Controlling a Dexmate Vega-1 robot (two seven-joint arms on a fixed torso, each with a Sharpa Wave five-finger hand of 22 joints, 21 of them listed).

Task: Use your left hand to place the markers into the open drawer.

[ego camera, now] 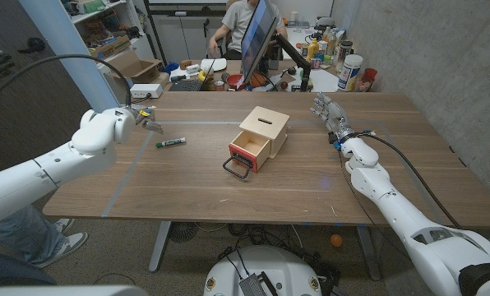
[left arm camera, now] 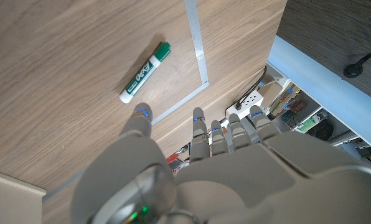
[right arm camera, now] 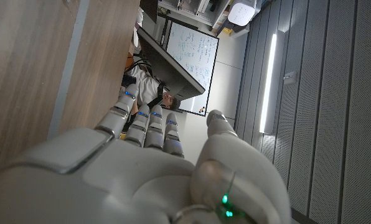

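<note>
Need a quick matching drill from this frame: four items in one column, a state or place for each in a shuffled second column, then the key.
Items
1. marker
2. drawer
3. left hand
4. right hand

States or places
A. pulled open, black handle toward the robot
B. at the table's far right, holding nothing
C. lying on the table left of the wooden box, green cap
D. open above the table, just beyond the marker

Pairs: 1-C, 2-A, 3-D, 4-B
</note>
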